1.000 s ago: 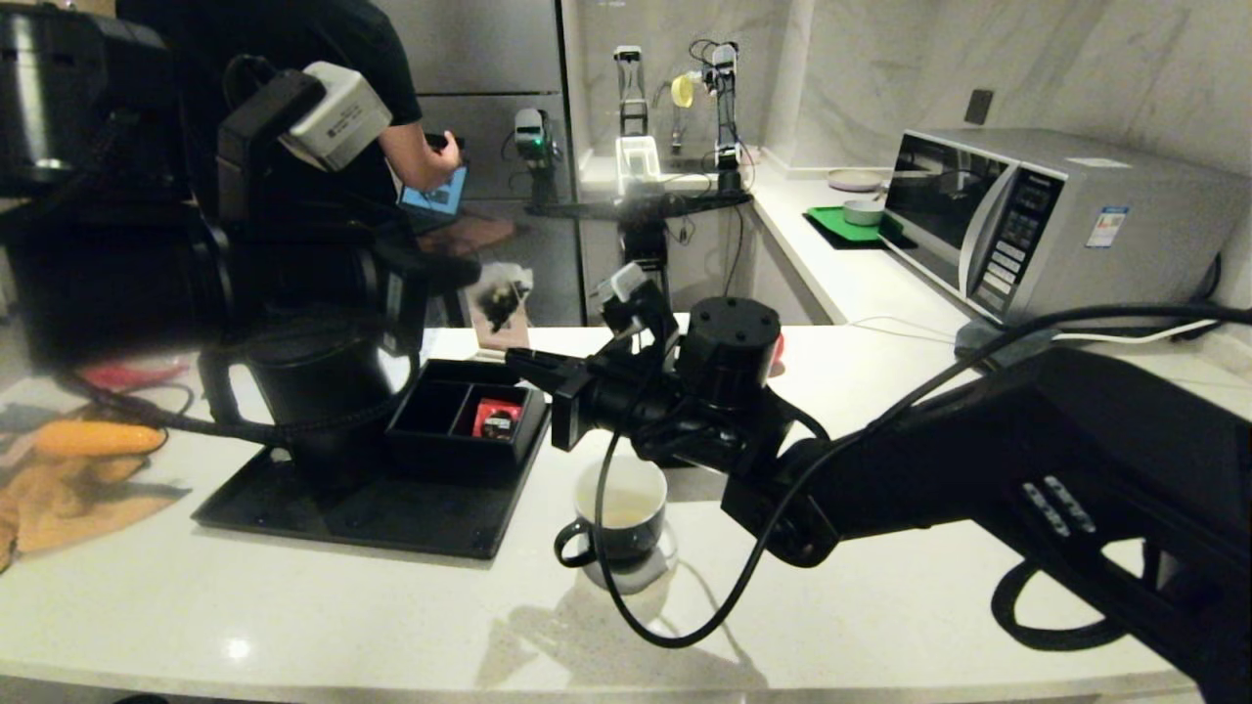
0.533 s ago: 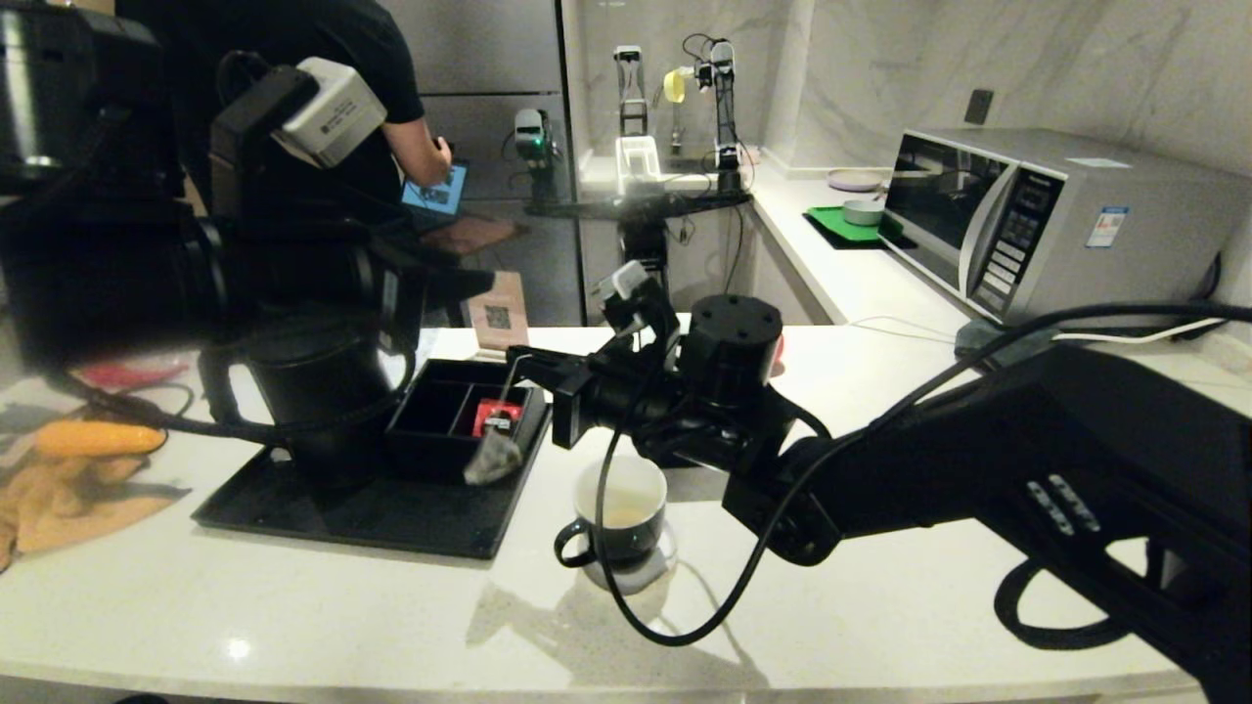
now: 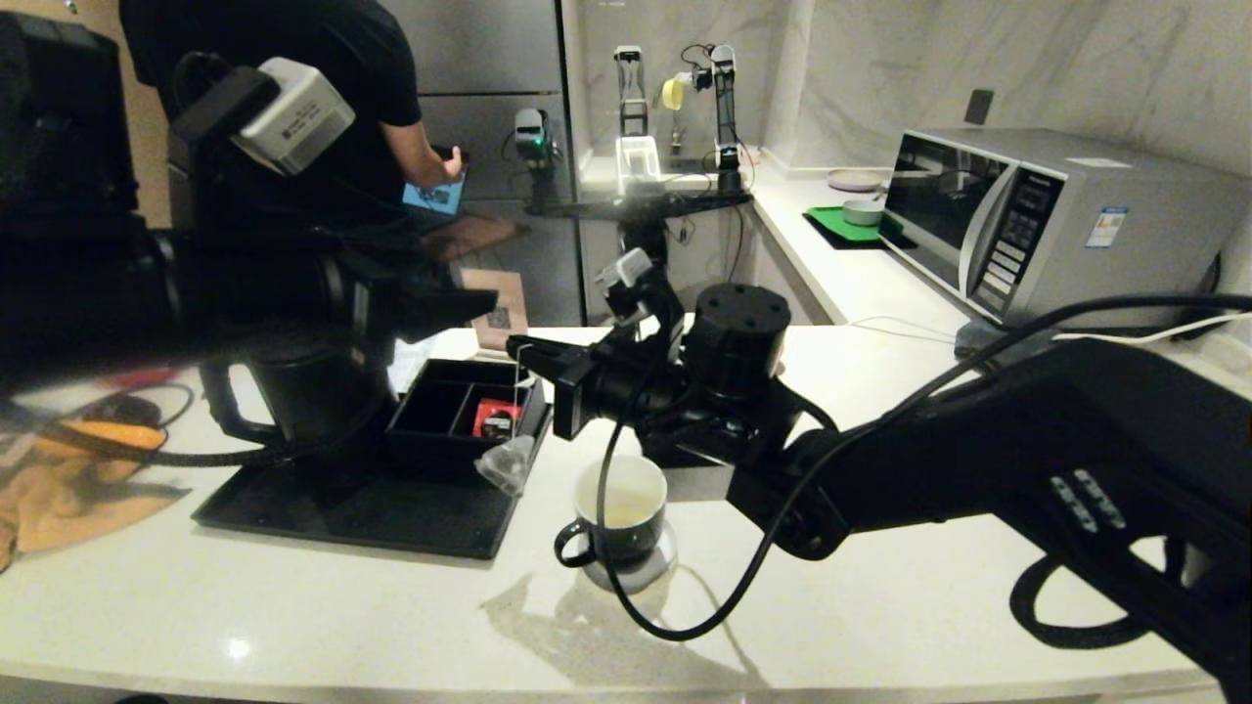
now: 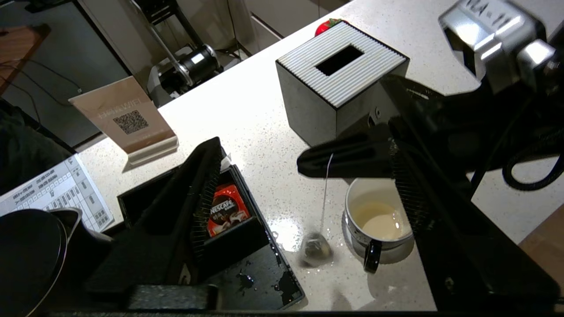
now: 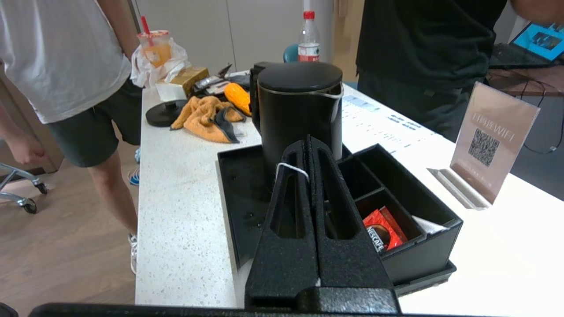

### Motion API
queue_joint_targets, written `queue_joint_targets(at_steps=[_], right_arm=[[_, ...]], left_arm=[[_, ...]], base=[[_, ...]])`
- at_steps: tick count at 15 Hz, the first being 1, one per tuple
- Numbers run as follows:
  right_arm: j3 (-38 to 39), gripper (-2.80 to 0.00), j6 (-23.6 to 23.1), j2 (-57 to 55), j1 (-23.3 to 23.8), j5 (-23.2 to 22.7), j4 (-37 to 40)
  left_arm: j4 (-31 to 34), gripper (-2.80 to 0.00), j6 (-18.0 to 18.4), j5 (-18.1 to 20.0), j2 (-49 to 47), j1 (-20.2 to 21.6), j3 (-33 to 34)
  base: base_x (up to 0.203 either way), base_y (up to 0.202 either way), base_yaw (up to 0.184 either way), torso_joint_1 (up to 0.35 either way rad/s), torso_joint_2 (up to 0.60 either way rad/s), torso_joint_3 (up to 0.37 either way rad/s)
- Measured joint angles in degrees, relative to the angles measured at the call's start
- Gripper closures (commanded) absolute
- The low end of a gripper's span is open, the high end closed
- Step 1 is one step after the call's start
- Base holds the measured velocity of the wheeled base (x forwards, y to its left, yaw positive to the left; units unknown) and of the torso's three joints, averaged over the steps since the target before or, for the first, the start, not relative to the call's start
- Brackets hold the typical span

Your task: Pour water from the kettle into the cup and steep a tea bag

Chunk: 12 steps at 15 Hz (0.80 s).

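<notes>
White counter under me: my right gripper (image 3: 528,357) pinches the string, tea bag (image 3: 506,466) dangling straight below, cup (image 3: 620,515) further back toward my wrist; left gripper (image 4: 194,207) idles, fingers unclear.

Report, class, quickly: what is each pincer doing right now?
Left pincer: open, holding nothing, raised above the tray.
Right pincer: shut on the tea bag string, bag dangling beside the cup.

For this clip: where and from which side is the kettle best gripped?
Grip the kettle by its loop handle, coming from the robot's left. The handle sticks out on that side, clear of the compartment box, and the round body looks too wide to clamp.
</notes>
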State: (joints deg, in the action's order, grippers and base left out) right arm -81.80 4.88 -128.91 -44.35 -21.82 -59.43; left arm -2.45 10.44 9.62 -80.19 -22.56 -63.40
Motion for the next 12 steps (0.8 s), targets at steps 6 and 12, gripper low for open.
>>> queue_joint_targets(at_steps=[6, 12], right_arm=[[0.43, 0.0, -0.33, 3.27, 0.0, 5.56, 0.52], [5.65, 0.0, -2.68, 7.21, 0.0, 8.98, -0.22]], left_arm=[[0.08, -2.8, -0.02, -0.09, 3.89, 0.13, 4.24], [0.04, -2.8, -0.07, -0.12, 6.52, 0.26, 6.4]], base=[[0.0, 0.0, 0.0, 0.0, 0.0, 0.0], [0.0, 0.0, 0.0, 0.0, 0.0, 0.0]])
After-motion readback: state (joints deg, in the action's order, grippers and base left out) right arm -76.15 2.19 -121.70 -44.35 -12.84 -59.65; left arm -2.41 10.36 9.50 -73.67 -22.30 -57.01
